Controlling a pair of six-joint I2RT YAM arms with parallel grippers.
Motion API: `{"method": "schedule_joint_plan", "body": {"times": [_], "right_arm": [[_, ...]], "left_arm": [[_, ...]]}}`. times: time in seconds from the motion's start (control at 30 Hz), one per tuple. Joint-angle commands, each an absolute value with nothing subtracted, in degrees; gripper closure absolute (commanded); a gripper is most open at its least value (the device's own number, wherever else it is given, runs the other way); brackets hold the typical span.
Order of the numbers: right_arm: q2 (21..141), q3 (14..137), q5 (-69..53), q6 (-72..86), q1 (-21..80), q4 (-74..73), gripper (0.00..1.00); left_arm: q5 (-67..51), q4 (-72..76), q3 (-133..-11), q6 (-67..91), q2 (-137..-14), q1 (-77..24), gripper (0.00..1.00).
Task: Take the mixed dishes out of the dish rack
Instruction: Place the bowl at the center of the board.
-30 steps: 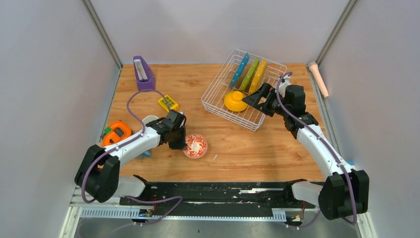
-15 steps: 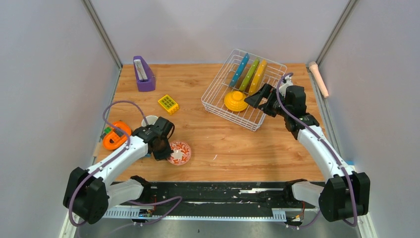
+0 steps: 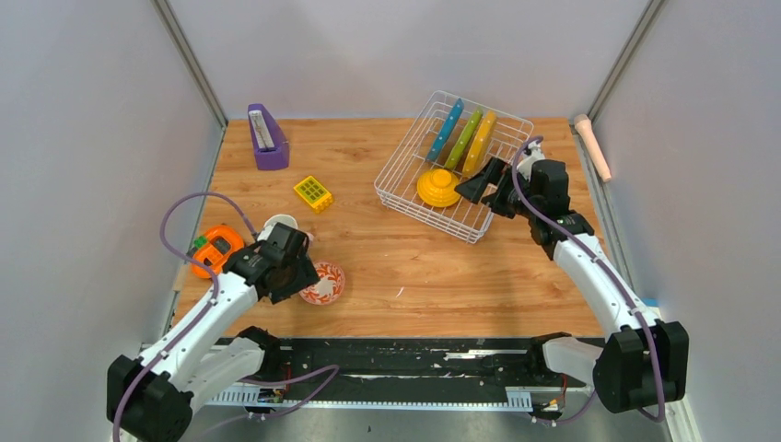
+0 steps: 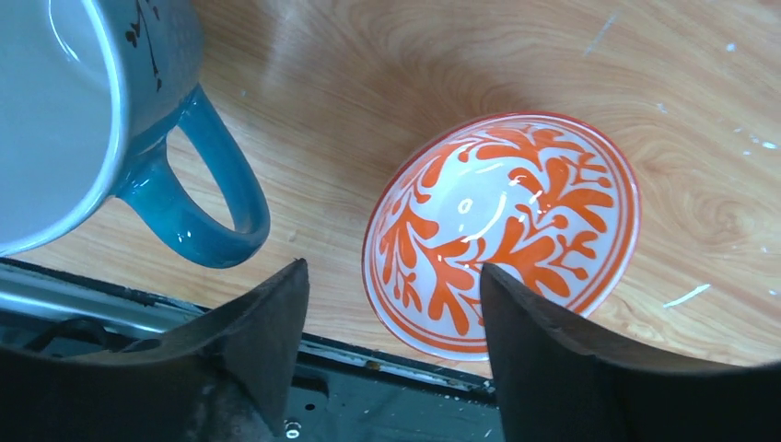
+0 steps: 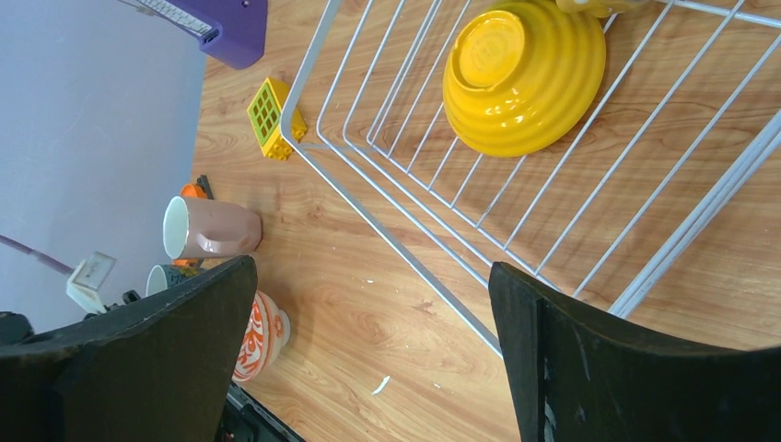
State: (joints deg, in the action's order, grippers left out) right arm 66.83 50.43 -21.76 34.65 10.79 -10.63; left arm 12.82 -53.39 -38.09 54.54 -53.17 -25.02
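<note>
The red-and-white patterned bowl (image 3: 326,283) (image 4: 502,230) stands on the table near its front edge. My left gripper (image 3: 297,276) (image 4: 393,272) hangs just above it, open, holding nothing. A blue cup (image 4: 83,110) and a pinkish cup (image 3: 279,224) (image 5: 207,227) lie beside the bowl on its left. The white wire dish rack (image 3: 402,158) (image 5: 396,239) holds a plain yellow bowl (image 3: 438,188) (image 5: 520,74), upside down, and blue (image 3: 446,129), green (image 3: 464,138) and yellow (image 3: 480,141) plates on edge. My right gripper (image 3: 479,184) (image 5: 373,267) hovers open over the rack's near right corner.
A purple wedge holder (image 3: 267,138) stands at the back left, with a yellow grid block (image 3: 313,192) in front of it. An orange round gadget (image 3: 217,247) sits at the left edge. A pink rod (image 3: 592,145) lies along the right wall. A black rail (image 3: 396,354) runs along the near edge.
My left arm has carried the patterned bowl left and toward the front edge, set it down and opened its jaws. The right arm has hardly moved.
</note>
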Motion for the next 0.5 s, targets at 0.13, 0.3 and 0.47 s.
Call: {"method": "schedule_joint_plan", "body": {"times": [0.13,0.3,0.47], "right_arm": [[69.1,53.4,-16.9,30.0,14.0,-11.9,0.00],[74.1,57.9,-6.1,27.6,20.2,-15.0,0.00],[82.3,63.4,3.9,27.4,23.4,-15.6,0.00]], "left_arm": [[8.7,-48.9,-40.8,48.1,-46.2,-24.8,0.00],[-1.6,-38.7,-41.3,41.6,-40.5,-24.8,0.00],[-6.6,-25.0,-38.6,38.2,-35.7,-24.8,0.00]]}}
